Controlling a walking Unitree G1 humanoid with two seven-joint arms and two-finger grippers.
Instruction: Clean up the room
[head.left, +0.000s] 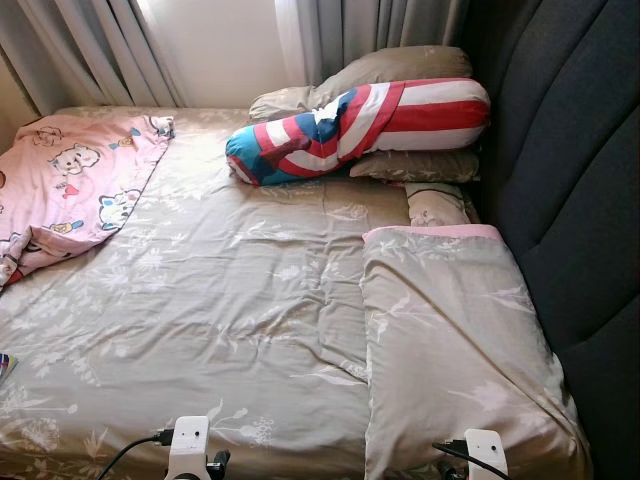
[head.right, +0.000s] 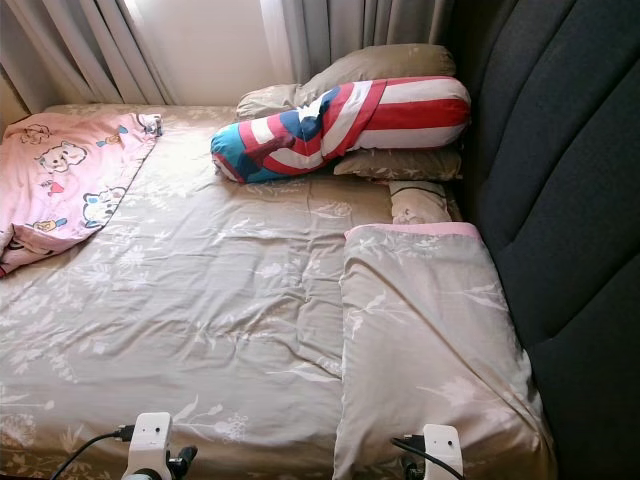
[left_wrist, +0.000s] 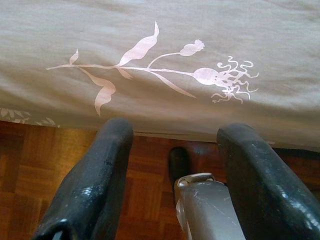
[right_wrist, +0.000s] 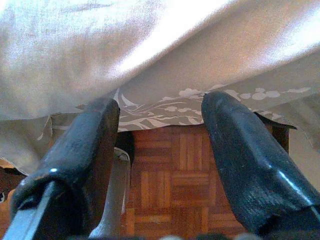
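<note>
A bed with a beige flowered sheet (head.left: 220, 300) lies before me. A folded beige quilt (head.left: 450, 340) with a pink edge rests along its right side by the dark headboard (head.left: 580, 200). A red, white and blue striped bolster (head.left: 360, 125) lies across beige pillows (head.left: 400, 65) at the far end. A pink cartoon blanket (head.left: 75, 185) is bunched at the far left. My left gripper (left_wrist: 172, 145) hangs open at the bed's near edge above the wooden floor. My right gripper (right_wrist: 160, 145) is open too, just under the quilt's hanging edge.
Grey curtains (head.left: 100, 50) hang behind the bed. Parquet floor (right_wrist: 170, 190) lies below both grippers. The padded headboard walls off the right side. A small colourful object (head.left: 5, 365) peeks in at the left edge of the sheet.
</note>
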